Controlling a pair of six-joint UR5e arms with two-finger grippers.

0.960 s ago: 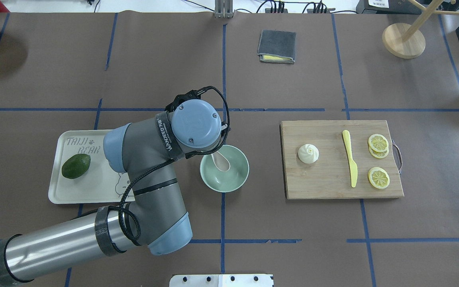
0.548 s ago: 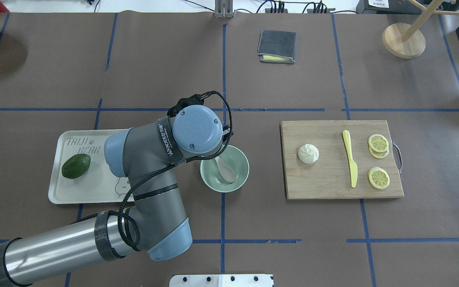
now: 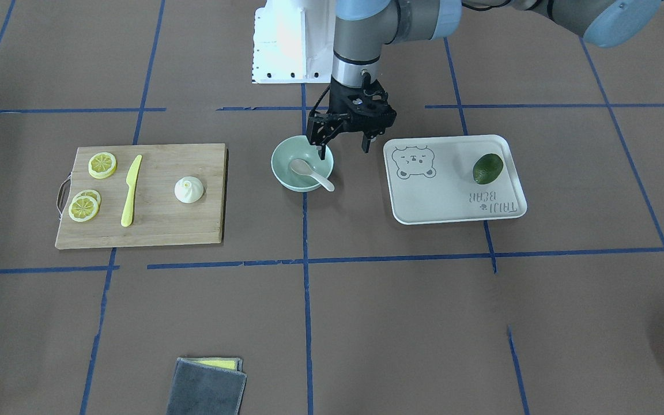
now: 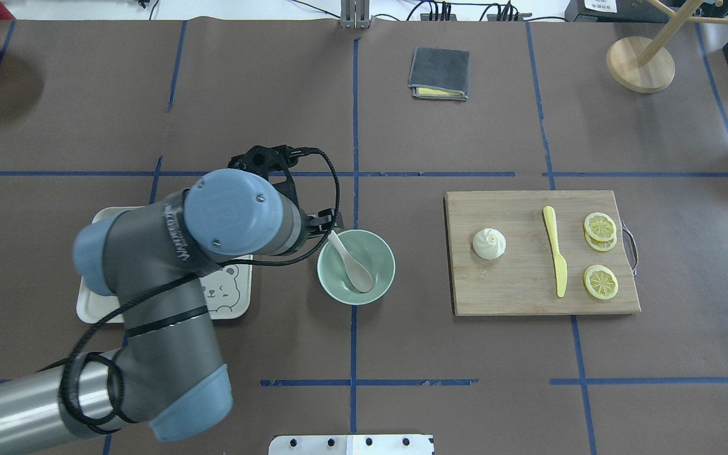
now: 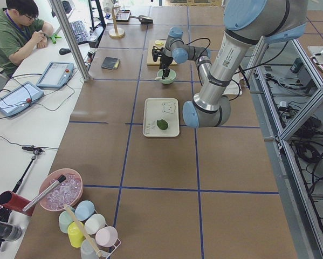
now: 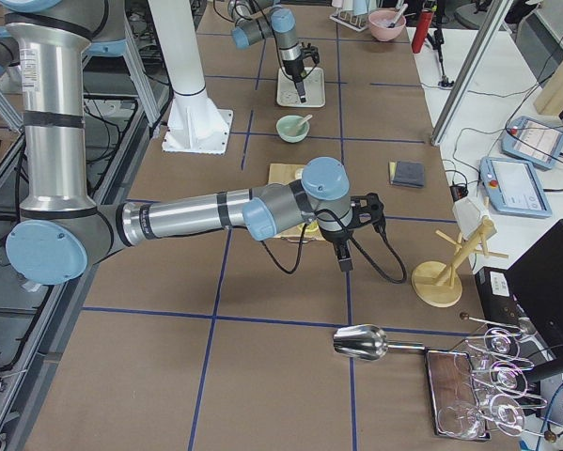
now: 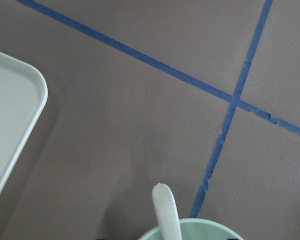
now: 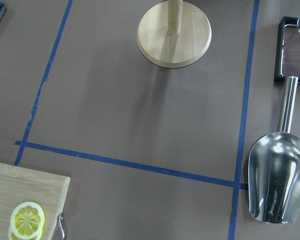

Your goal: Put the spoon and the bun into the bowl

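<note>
The off-white spoon lies in the mint-green bowl, its handle resting over the rim toward my left arm. In the front view the spoon rests in the bowl. My left gripper is open and empty, raised between the bowl and the tray. The left wrist view shows the spoon's handle tip. The cream bun sits on the wooden cutting board. My right gripper hangs beyond the board's right end; it is open.
A yellow knife and lemon slices lie on the board. The white bear tray holds an avocado. A grey cloth, a wooden stand and a metal scoop lie farther off.
My left arm has risen and shifted slightly to the left. The spoon now lies fully uncovered in the bowl. The bun has not moved.
</note>
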